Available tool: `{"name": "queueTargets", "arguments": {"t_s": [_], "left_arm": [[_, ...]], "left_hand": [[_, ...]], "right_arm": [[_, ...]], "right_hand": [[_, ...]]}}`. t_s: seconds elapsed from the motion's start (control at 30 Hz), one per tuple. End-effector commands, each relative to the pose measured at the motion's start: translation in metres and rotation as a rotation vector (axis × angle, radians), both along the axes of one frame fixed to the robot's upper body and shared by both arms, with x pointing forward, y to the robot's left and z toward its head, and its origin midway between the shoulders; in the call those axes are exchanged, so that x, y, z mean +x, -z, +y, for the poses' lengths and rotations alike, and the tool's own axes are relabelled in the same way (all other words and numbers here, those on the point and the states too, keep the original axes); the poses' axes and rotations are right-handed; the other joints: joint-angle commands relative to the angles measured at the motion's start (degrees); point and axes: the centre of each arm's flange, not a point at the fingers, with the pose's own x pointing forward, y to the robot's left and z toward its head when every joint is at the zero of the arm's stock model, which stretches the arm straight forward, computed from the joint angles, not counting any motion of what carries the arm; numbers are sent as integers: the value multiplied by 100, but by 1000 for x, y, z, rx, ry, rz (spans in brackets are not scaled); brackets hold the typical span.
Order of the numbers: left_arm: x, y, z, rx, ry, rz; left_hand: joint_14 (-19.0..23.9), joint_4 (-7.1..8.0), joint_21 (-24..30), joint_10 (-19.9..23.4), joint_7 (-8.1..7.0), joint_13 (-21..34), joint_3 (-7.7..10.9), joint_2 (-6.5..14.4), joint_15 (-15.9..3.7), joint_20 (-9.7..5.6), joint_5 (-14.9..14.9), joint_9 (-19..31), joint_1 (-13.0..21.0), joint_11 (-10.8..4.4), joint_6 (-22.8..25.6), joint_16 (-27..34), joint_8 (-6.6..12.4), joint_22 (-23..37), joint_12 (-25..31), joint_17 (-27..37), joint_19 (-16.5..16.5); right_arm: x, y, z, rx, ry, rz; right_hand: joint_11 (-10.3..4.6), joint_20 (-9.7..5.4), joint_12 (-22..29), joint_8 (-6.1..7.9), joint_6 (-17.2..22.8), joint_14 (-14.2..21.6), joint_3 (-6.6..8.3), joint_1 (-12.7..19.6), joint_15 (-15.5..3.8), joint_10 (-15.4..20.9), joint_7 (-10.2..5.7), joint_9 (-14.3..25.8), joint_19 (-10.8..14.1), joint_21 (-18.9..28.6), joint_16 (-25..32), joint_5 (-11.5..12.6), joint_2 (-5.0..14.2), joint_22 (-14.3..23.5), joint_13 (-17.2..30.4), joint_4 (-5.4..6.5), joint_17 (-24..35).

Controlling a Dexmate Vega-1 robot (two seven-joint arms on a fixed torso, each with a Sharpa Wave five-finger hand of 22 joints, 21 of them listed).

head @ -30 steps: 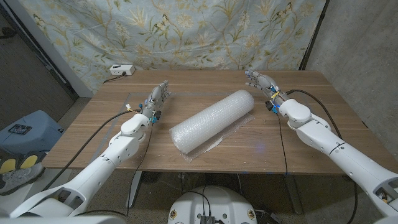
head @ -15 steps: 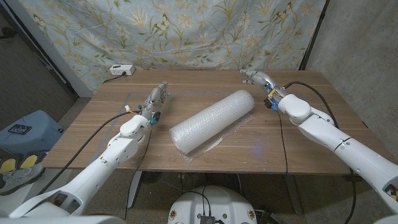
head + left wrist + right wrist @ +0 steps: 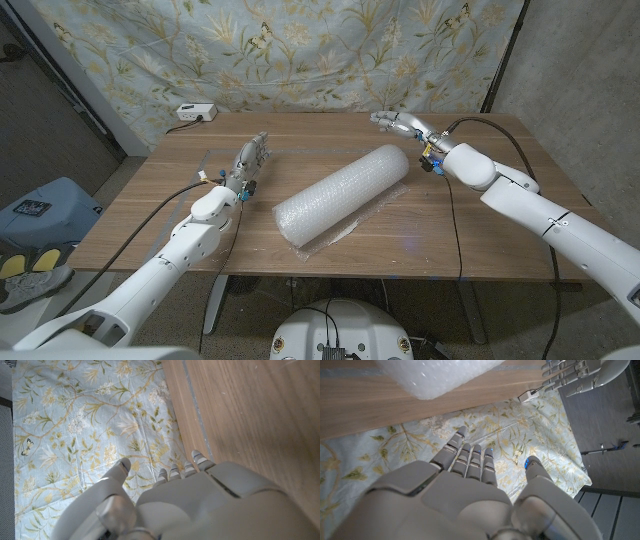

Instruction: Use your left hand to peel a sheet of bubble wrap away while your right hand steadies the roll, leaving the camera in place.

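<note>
Swinging toward nine o'clock since a second ago, the right hand (image 3: 398, 122) now sits past the far end of the bubble wrap roll (image 3: 340, 193), at about one o'clock from the roll's middle, near it but not touching. Its fingers (image 3: 470, 460) are straight and slightly spread, the thumb set apart, and they hold nothing. In the right wrist view the roll's end (image 3: 437, 375) lies on the counter (image 3: 360, 405) ahead of those fingers, clear of them.

Across the same second the left hand (image 3: 250, 160) has barely shifted; it lies at about ten o'clock from the roll's middle, well apart from it, fingers extended and close together, thumb off to one side, gripping nothing. From its own wrist camera the left hand (image 3: 190, 500) shows fingertips (image 3: 200, 460) reaching over bare counter (image 3: 260, 415) toward the floral cloth backdrop (image 3: 85, 415).

Lying diagonally near the middle of the counter (image 3: 480, 240), the roll has not moved; its near end points to seven o'clock, with a loose edge of sheet (image 3: 335, 237) flat on the wood beside it. A white power strip (image 3: 195, 112) sits at the counter's far corner, around eleven o'clock
</note>
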Motion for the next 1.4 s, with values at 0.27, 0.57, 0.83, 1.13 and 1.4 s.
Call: {"name": "queueTargets", "arguments": {"t_s": [0.27, 0.57, 0.83, 1.13, 1.4], "left_arm": [[-2, 3, 3, -19, -16, 1], [-2, 3, 2, -16, -15, 3], [-4, 3, 1, -9, -14, 8], [-4, 3, -6, -2, -11, 17], [-3, 5, -8, -3, -5, 20]], "left_hand": [[-8, -43, -41, 3, 37, 26, 12, -2, 18, 28, 24, 11, 63, 24, -29, 8, 24, 33, 2, 24, 50], [0, -61, -50, 8, 43, 26, 12, 3, 21, 37, 26, 12, 76, 22, -29, 11, 24, 33, 2, 25, 62], [6, -72, -55, 17, 46, 27, 10, 5, 25, 35, 27, 12, 83, 31, -31, 12, 24, 34, 5, 26, 70], [19, -87, -63, 41, 45, 27, 7, 9, 25, 38, 27, 12, 93, 34, -19, 16, 29, 35, 13, 26, 82], [36, -99, -69, 57, 44, 28, 4, 11, 25, 35, 28, 13, 100, 30, -2, 21, 35, 35, 17, 27, 93]], "right_arm": [[-20, -16, 40, -390, 61, -166], [-30, -16, 45, -496, 73, -204], [-38, -14, 47, -639, 86, -217], [-44, -13, 46, -746, 90, -224], [-47, -15, 48, -847, 71, -208]], "right_hand": [[-81, 19, 4, -2, -27, -21, 20, 153, -73, -15, -59, 19, -49, -12, 16, -21, -50, 28, 23, -132, -13], [-53, 99, 6, 2, -48, -15, 25, 238, -19, -18, -53, 22, -56, -3, 21, -28, -92, 27, 26, -232, -24], [-57, 148, -33, -17, -191, -84, 82, 465, 25, -155, -100, 26, -123, -13, 1, -28, -137, 25, 28, -424, -37], [-100, 172, -45, 2, -259, -162, 130, 699, 28, -249, -68, 29, -182, -18, -15, -23, -222, 23, 30, -567, -44], [-113, 182, -53, 33, -281, -238, 160, 925, 31, -341, 5, 34, -262, -29, -24, -12, -360, 21, 34, -639, -49]]}}
